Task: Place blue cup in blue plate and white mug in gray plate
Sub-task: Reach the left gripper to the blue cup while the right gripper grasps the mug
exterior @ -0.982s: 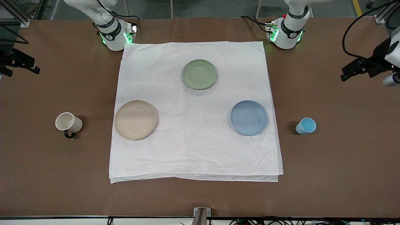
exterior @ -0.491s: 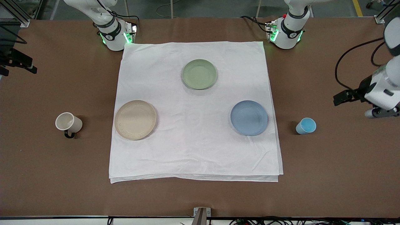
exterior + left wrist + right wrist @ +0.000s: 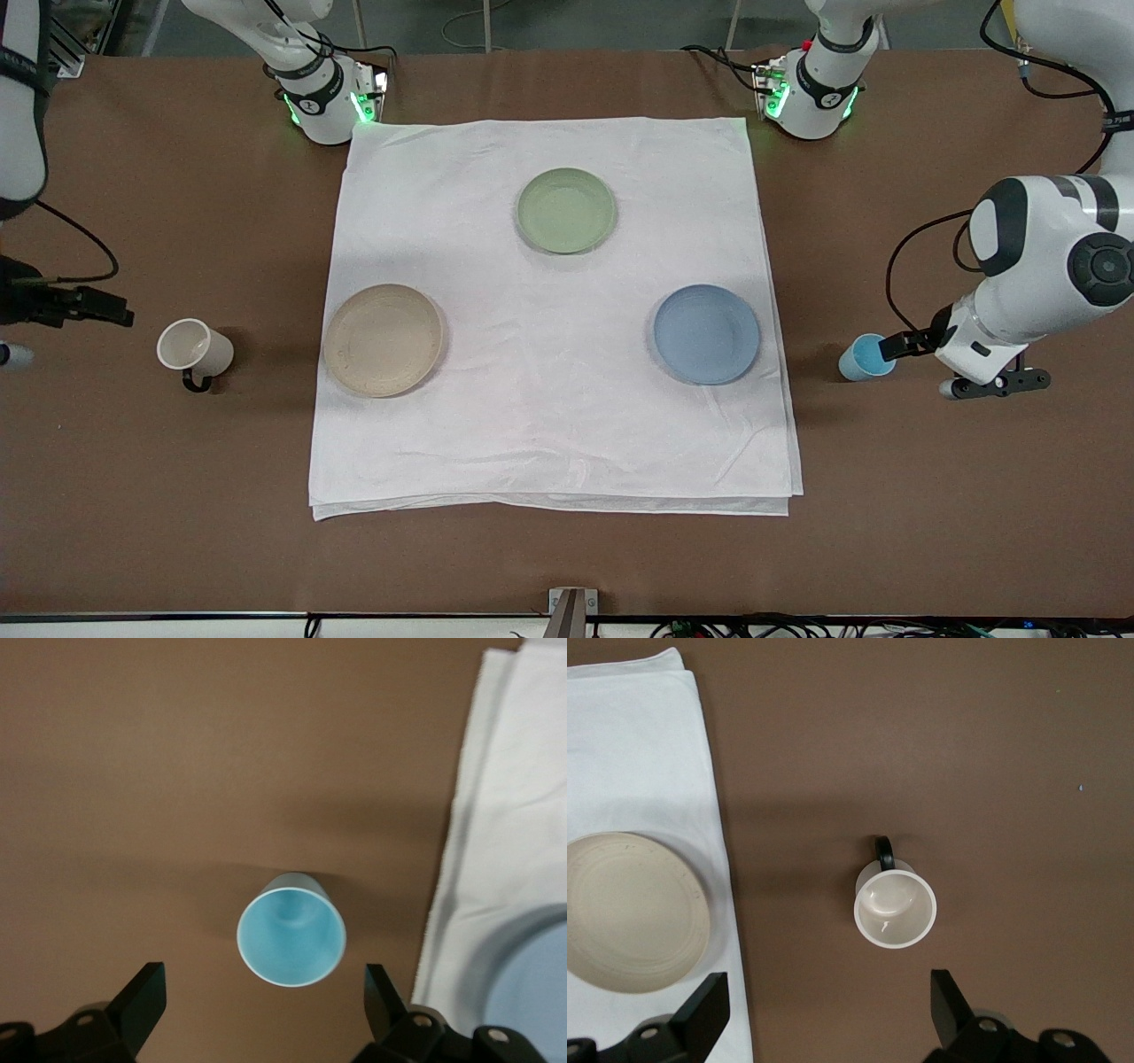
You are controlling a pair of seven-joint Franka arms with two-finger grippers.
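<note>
The blue cup (image 3: 866,357) stands upright on the bare table, beside the blue plate (image 3: 706,333) toward the left arm's end. My left gripper (image 3: 897,344) hangs open over the cup. In the left wrist view the cup (image 3: 291,937) sits just ahead of the wide-open gripper (image 3: 263,973). The white mug (image 3: 193,350) stands upright with its black handle toward the front camera, beside the gray plate (image 3: 384,339). My right gripper (image 3: 120,315) is open over the table beside the mug. The right wrist view shows the mug (image 3: 894,904) ahead of the gripper (image 3: 828,977) and the plate (image 3: 629,912).
A white cloth (image 3: 549,425) covers the table's middle and bears all three plates. A sage-green plate (image 3: 566,210) lies on it nearer the robots' bases. The cloth's edge (image 3: 496,815) and the blue plate's rim (image 3: 540,992) show in the left wrist view.
The left arm has swung in from the table's end and brought its gripper over the blue cup. The right arm has come in toward the white mug. Cups and plates have not moved.
</note>
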